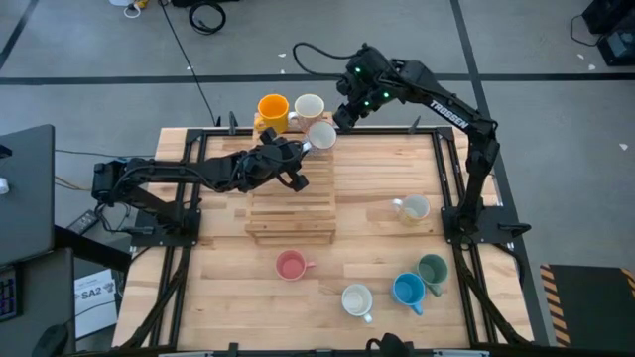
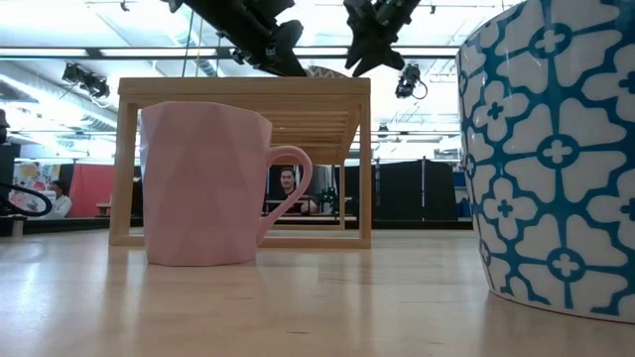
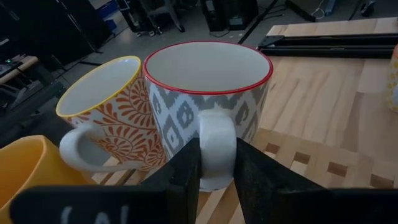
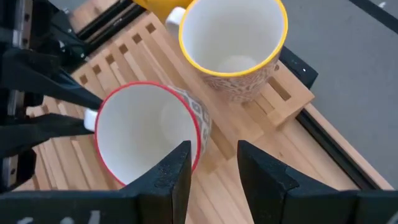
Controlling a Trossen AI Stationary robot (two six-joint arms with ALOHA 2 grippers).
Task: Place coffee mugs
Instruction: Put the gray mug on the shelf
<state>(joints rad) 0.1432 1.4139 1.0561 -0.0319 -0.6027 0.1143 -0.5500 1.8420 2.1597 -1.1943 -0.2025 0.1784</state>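
A white mug with a grey pattern and a red rim [image 1: 321, 136] stands upright on the far end of a wooden slatted rack [image 1: 293, 213]. It also shows in the left wrist view [image 3: 208, 93] and the right wrist view [image 4: 146, 134]. My left gripper [image 1: 301, 149] is shut on its handle. My right gripper [image 1: 345, 117] is open just above the rack, its fingers [image 4: 177, 171] beside the mug's rim. Whether they touch it, I cannot tell. An orange mug [image 1: 273, 109] and a yellow-rimmed patterned mug [image 1: 309, 106] stand just behind it. My left gripper pinches the red-rimmed mug's handle [image 3: 217, 146] between its two fingers, one on each flat side of the loop. The fingers come nearly level from the table's left. The mug stands upright with its base on the rack's slats.
A cream mug [image 1: 412, 208] stands on the table right of the rack. A pink mug [image 1: 290, 265], a white mug [image 1: 356, 299], a blue mug [image 1: 409, 290] and a dark green mug [image 1: 433, 270] stand near the front edge. The pink mug [image 2: 203, 183] and the white mug [image 2: 556, 149] with a blue pattern fill the low view.
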